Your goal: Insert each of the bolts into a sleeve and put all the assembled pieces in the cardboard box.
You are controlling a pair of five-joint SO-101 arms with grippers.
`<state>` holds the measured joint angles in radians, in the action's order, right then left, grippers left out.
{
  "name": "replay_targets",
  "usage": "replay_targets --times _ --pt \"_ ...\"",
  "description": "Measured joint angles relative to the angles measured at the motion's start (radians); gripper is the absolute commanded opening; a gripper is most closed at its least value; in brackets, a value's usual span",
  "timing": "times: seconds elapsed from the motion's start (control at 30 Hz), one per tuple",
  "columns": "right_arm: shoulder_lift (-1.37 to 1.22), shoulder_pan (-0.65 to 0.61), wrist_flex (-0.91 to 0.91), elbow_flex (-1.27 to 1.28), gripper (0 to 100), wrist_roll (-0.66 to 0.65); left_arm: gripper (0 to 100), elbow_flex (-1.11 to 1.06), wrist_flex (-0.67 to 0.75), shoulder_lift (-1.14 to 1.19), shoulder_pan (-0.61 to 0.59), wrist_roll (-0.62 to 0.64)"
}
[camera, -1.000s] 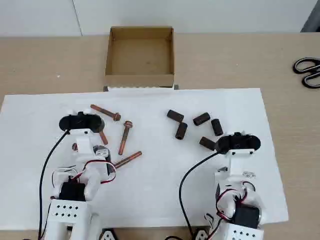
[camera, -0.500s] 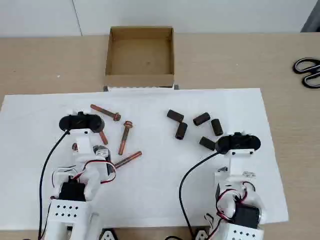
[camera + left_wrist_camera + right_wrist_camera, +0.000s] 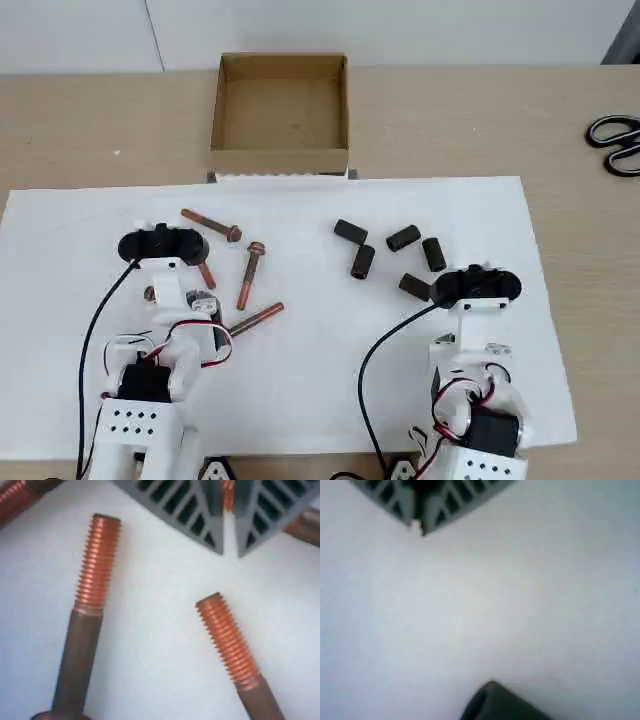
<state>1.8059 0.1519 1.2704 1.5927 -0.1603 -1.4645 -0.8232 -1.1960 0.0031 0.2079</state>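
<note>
Copper-coloured threaded bolts point(image 3: 90, 625) lie just beside the left gripper point(image 3: 231, 552), threaded ends toward its pressed-together jaws; the right gripper point(image 3: 417, 528), likewise closed, sits beside short black sleeves point(image 3: 362, 261).

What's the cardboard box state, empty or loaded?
Empty. The cardboard box shows bare floor inside; bolts and sleeves lie loose on the white sheet.

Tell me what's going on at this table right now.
Two robot arms are set up to pair bolts with sleeves, and nothing is assembled yet. The left hand hangs low over the loose bolts on the white sheet. The right hand is shut on nothing, just above the sheet beside the dark sleeves. The cardboard box behind them is empty.
</note>
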Motion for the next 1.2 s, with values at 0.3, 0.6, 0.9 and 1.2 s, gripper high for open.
replay_targets --times 0.3,0.6,0.9,1.2 --pt "0.0 0.0 0.0 0.0 0.4 0.0 1 0.0 0.0 0.0 0.0 0.0" --pt "0.0 0.0 0.0 0.0 0.4 0.0 1 0.0 0.0 0.0 0.0 0.0" --pt "0.0 0.0 -0.011 0.0 0.4 0.0 1 0.0 0.0 0.0 0.0 0.0" --pt "0.0 -0.025 -0.011 0.0 0.4 0.0 1 0.0 0.0 0.0 0.0 0.0"
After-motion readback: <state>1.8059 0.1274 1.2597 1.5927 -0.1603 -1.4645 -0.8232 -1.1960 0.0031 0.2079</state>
